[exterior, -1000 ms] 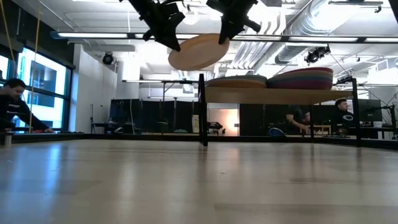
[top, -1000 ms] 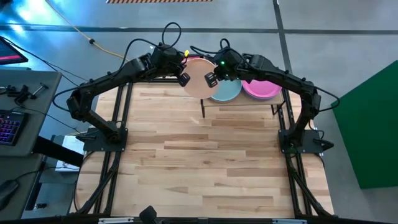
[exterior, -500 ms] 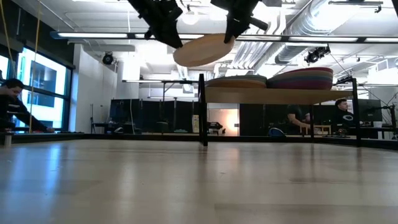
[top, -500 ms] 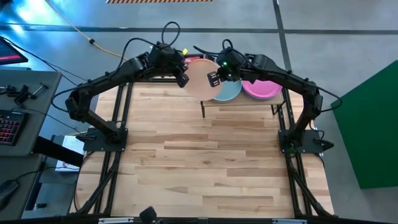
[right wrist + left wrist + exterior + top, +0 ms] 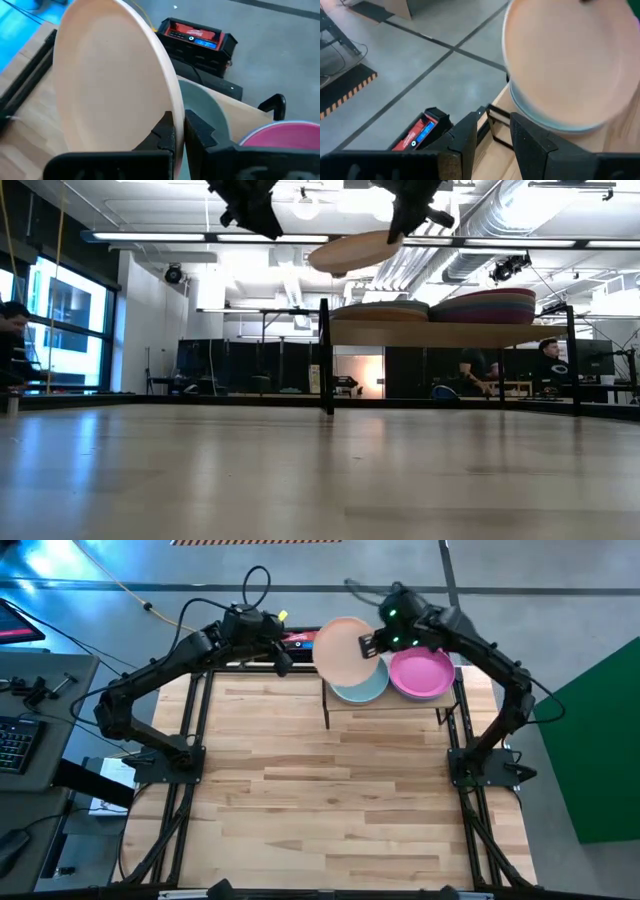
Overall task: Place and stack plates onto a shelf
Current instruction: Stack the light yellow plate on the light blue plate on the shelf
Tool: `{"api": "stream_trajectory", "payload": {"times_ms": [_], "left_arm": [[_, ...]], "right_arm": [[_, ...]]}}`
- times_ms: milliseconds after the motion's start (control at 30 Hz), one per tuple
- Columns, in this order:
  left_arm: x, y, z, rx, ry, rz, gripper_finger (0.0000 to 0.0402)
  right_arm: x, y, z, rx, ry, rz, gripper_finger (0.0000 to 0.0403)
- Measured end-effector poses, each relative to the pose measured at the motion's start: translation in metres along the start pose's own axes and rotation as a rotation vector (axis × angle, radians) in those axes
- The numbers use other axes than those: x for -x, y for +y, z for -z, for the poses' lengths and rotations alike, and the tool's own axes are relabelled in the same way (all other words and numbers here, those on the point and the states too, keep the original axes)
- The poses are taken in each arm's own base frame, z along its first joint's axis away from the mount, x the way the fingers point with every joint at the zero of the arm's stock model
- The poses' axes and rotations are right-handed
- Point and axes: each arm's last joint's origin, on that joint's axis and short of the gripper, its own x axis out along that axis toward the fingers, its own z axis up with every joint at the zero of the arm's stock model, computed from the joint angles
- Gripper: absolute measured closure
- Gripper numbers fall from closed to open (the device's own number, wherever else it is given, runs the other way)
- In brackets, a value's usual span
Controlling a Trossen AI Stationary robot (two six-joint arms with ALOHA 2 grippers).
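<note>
Wooden shelf (image 5: 440, 707) carries two plate stacks; right gripper (image 5: 369, 643) pinches tan plate (image 5: 347, 650) above teal stack (image 5: 362, 690). Left gripper (image 5: 280, 658), fingers apart, empty. Level plate, centre, then release.

A red and black box (image 5: 196, 35) is seen on the grey floor (image 5: 520, 580) just beyond the wooden table (image 5: 330, 800), a keyboard (image 5: 12, 745) lies on a grey desk (image 5: 40, 690) to one side, a green panel (image 5: 600, 730) stands opposite, and people (image 5: 548, 358) sit in the room behind.
</note>
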Motion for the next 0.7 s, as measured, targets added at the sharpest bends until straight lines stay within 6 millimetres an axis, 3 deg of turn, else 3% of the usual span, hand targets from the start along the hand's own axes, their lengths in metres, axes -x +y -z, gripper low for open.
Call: {"api": "stream_trajectory", "payload": {"times_ms": [367, 600, 700], "left_arm": [[0.001, 0.0, 0.001, 0.009, 0.014, 0.001, 0.0298], [0.001, 0.001, 0.001, 0.073, 0.014, -0.018, 0.0298], [0.001, 0.001, 0.001, 0.106, 0.006, -0.019, 0.0298]], "right_arm": [[0.006, -0.076, -0.031, -0.017, 0.036, -0.156, 0.0403], [0.007, -0.11, -0.039, -0.016, 0.053, -0.254, 0.0403], [-0.003, -0.123, -0.041, -0.019, 0.097, -0.296, 0.0403]]}}
